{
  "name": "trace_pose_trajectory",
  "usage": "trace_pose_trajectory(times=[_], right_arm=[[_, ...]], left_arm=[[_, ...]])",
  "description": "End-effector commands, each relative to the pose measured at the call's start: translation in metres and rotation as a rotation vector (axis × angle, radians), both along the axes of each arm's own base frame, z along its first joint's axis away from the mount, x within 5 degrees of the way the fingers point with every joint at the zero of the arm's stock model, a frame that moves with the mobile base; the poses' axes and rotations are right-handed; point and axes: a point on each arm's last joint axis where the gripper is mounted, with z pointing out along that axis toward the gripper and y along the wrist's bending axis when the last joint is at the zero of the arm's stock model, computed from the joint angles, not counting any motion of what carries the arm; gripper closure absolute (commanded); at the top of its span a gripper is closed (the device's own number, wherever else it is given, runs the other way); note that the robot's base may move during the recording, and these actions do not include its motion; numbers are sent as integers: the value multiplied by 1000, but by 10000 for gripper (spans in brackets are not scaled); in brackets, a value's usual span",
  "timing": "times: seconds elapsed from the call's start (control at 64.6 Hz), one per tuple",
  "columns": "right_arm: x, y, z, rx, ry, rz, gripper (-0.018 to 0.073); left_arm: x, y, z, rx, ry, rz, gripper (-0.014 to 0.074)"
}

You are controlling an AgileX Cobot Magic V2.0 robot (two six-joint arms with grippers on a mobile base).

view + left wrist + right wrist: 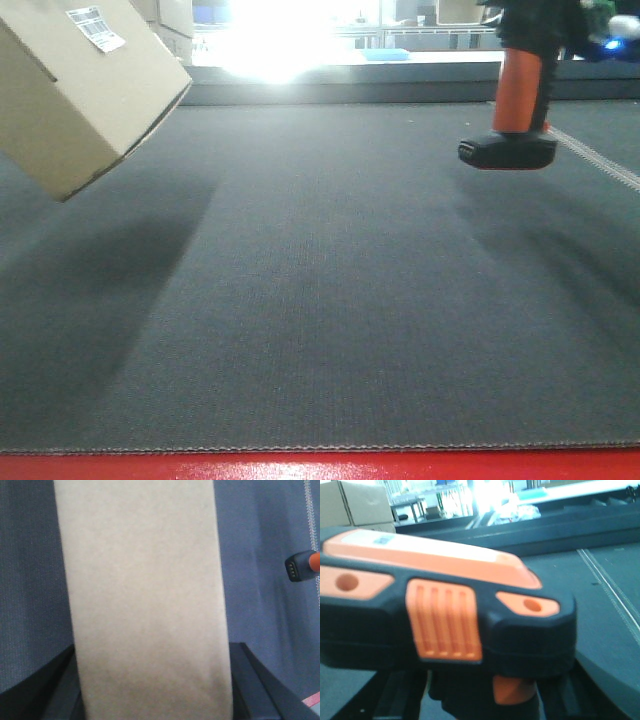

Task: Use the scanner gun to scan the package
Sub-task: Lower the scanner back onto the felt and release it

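Cardboard fills the middle of the left wrist view: the plain brown cardboard package (145, 595) sits between the black jaws of the left gripper (152, 690), which are spread wide and press the box from both sides. In the front view the package hangs tilted, one corner lowest, lifted clear of the dark grey woven table (320, 330). Its small white barcode label (96, 28) lies on its upward face, and a broad shadow falls on the table below it. Well apart from the package, toward the right arm's side, the pistol-shaped scanner gun (512, 110) with an orange handle hangs upright above the table, its flat black base lowest. The dark right gripper (535, 25) has its jaws closed around the upper part of the scanner gun, though the top edge of the view cuts most of it off. The right wrist view is filled by the scanner's black head with orange top (445, 605). Beyond the table's far edge stand pale stacked boxes (172, 18)
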Motion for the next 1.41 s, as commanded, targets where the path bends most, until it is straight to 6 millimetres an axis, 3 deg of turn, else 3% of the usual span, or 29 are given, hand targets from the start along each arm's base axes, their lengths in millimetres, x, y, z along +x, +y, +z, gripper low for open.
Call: trace_pose_trajectory(times=[0.0, 0.294, 0.712, 1.114, 1.392], right_arm=[[3, 6, 10, -11, -160, -13, 720], [11, 8, -15, 9, -122, -66, 720], [12, 10, -23, 40, -76, -91, 720], [18, 14, -48, 13, -12, -90, 720], [17, 15, -47, 10, -10, -80, 720]], left_arm=[[-3, -1, 6, -11, -25, -2, 708], [-3, -1, 6, -11, -25, -2, 708], [-3, -1, 6, -11, -25, -2, 708], [-3, -1, 6, -11, -25, -2, 708], [-3, -1, 6, -11, -25, -2, 708]])
